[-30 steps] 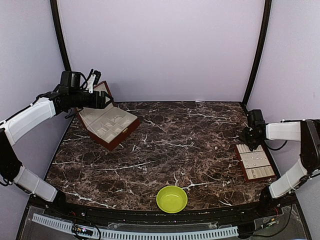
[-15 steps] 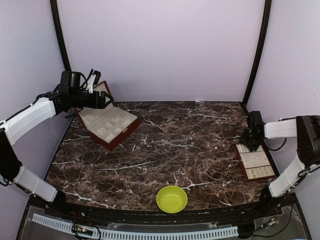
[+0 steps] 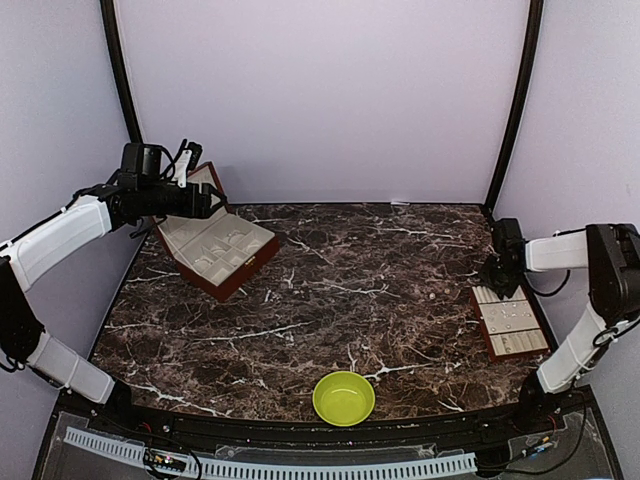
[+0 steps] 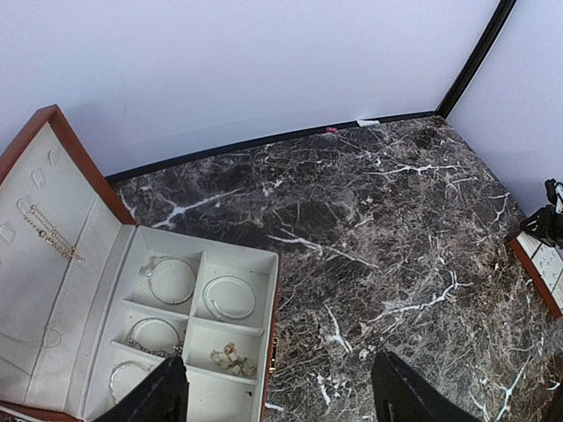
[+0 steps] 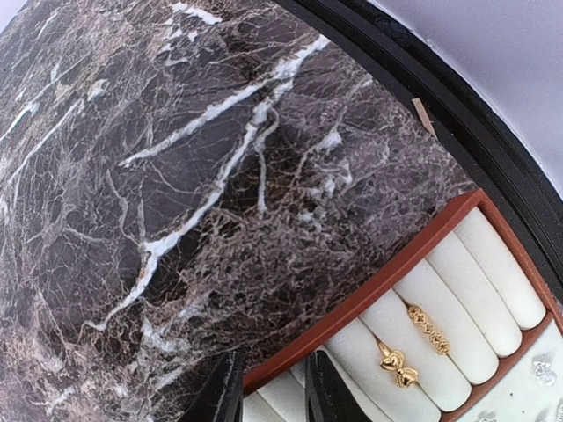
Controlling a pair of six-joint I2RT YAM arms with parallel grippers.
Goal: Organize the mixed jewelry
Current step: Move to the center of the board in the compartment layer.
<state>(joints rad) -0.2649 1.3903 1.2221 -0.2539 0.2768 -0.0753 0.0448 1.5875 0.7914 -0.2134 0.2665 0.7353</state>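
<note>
Right fingers (image 5: 226,391) narrow, seemingly empty, at tray (image 5: 378,283) rim lower centre; I'd square them to the rolls (image 5: 501,264) before pressing

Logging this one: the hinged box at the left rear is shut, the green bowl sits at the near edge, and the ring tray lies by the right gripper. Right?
Not shut: the hinged box stands open, with wire hoops in its compartments, as the left wrist view shows. The green bowl and the ring tray by the right gripper are as stated.
</note>
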